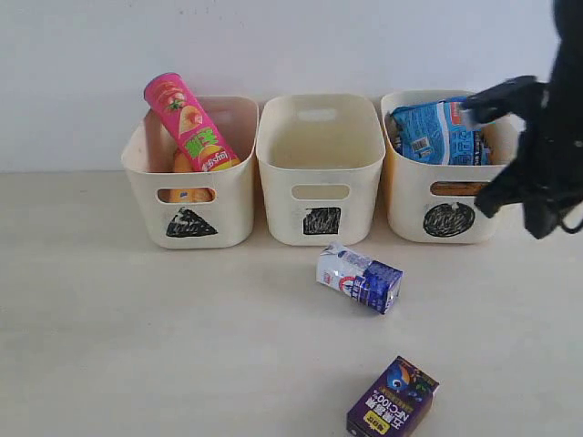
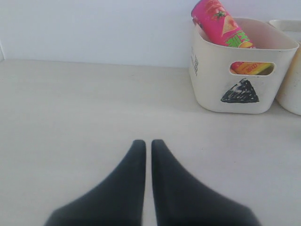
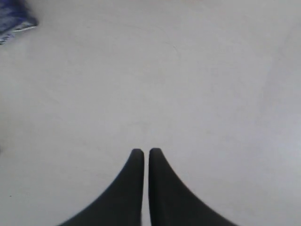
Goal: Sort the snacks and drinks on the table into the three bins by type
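Snacks and drinks are partly sorted. The pink-and-green chip tube (image 1: 187,123) leans out of the cream plastic bin with the black triangle (image 1: 141,182), upper left of the outside view. A yellow tube (image 1: 187,194) peeks through that bin's handle hole. The crinkly blue noodle packet (image 1: 437,132) sits on top in the cream plastic bin with the black circle (image 1: 405,205), upper right. An orange-brown wrapper (image 1: 458,189) shows through its handle hole, likely the other noodle packet. So the four snacks look done.

The drinks are left. The small white-and-blue box carton (image 1: 358,278) lies on its side on the pale table (image 1: 109,346), in the middle of the view. It is just in front of the cream plastic bin with the black square (image 1: 278,173) but not touching it. The small dark purple box carton with a yellow label (image 1: 392,402) lies flat at the bottom edge, partly cut off. Nothing shows inside the square bin, so I think both drinks go there.

The right gripper (image 3: 142,153) is pinched closed and holds nothing, with bare table under it. Its black arm (image 1: 537,164) hangs at the right edge, over part of the circle bin. The left gripper (image 2: 143,143) is closed too, holding nothing, well above the table and facing the triangle bin.

There is lots of bare table left of the cartons and between them. The tight spot is the square bin's front wall by the white carton. I cannot tell how near the table's edge the purple carton is.
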Robot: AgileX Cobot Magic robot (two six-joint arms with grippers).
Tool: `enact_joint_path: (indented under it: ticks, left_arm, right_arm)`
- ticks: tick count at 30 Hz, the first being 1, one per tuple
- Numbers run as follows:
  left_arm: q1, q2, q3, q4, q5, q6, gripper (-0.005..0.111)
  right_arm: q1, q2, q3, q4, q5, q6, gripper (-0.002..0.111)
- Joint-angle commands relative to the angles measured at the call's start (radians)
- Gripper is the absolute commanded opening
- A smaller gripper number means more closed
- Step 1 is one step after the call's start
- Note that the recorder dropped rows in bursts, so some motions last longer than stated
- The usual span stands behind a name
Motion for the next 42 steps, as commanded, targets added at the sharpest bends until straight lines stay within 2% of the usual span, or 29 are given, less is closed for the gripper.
enact_joint_path:
  ticks: [1, 6, 10, 19, 28, 35, 42]
  left_arm:
    - [-0.003, -0.004, -0.002, -0.002, -0.008, -0.005, 0.004]
    - [-0.003, -0.004, -0.002, -0.002, -0.008, -0.005, 0.004]
    - [-0.003, -0.004, -0.002, -0.002, -0.008, -0.005, 0.004]
    - [-0.003, -0.004, -0.002, -0.002, -0.008, -0.005, 0.004]
    - [-0.003, -0.004, -0.002, -0.002, -0.008, -0.005, 0.004]
    - [-0.003, -0.004, -0.002, -0.002, -0.008, -0.005, 0.004]
    - [-0.003, -0.004, -0.002, -0.002, -0.008, -0.005, 0.004]
  right_arm:
    - [-0.144, -0.107, 0.130, 0.061, -0.092, 0.036, 0.000]
    - [-0.267, -0.228, 0.271, 0.094, -0.222, 0.043, 0.000]
    - [-0.304, -0.347, 0.396, 0.094, -0.340, 0.066, 0.000]
    - [-0.304, -0.653, 0.589, 0.094, -0.524, 0.145, 0.000]
    - [-0.304, -0.816, 0.598, 0.099, -0.508, 0.151, 0.000]
    - [-0.300, -0.857, 0.600, 0.091, -0.517, 0.112, 0.000]
    - [-0.284, -1.022, 0.794, 0.127, -0.813, 0.080, 0.000]
